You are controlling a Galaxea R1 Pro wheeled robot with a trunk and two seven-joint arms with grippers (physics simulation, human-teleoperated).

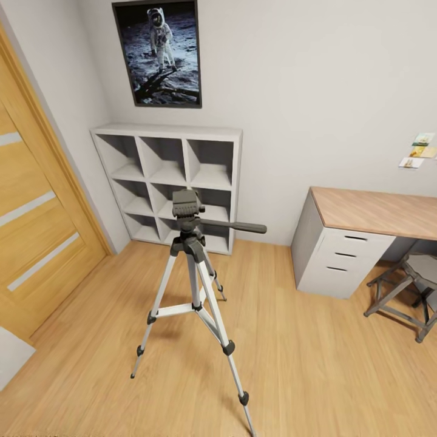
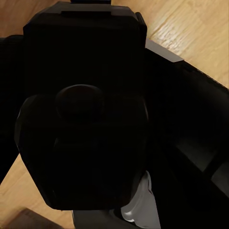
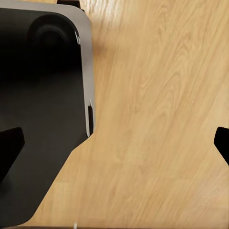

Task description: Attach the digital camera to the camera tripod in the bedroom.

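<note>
The camera tripod (image 1: 193, 285) stands on the wood floor in the middle of the head view, silver legs spread. Its black head (image 1: 187, 204) is bare on top and its pan handle (image 1: 238, 227) points right. In the left wrist view a black boxy body with a round bump, the digital camera (image 2: 83, 102), sits very close in front of the lens. My left gripper (image 2: 114, 143) is shut on it, with a white pad (image 2: 138, 207) showing at its edge. My right gripper (image 3: 116, 145) is open, its dark fingertips (image 3: 9, 148) far apart over bare floor.
Behind the tripod a white cube shelf (image 1: 167, 179) stands against the wall under an astronaut poster (image 1: 159, 51). A wooden door (image 1: 36, 224) is at left; a wood-topped grey desk (image 1: 364, 233) and a stool (image 1: 409, 291) at right. The robot's dark base (image 3: 43, 109) lies under the right gripper.
</note>
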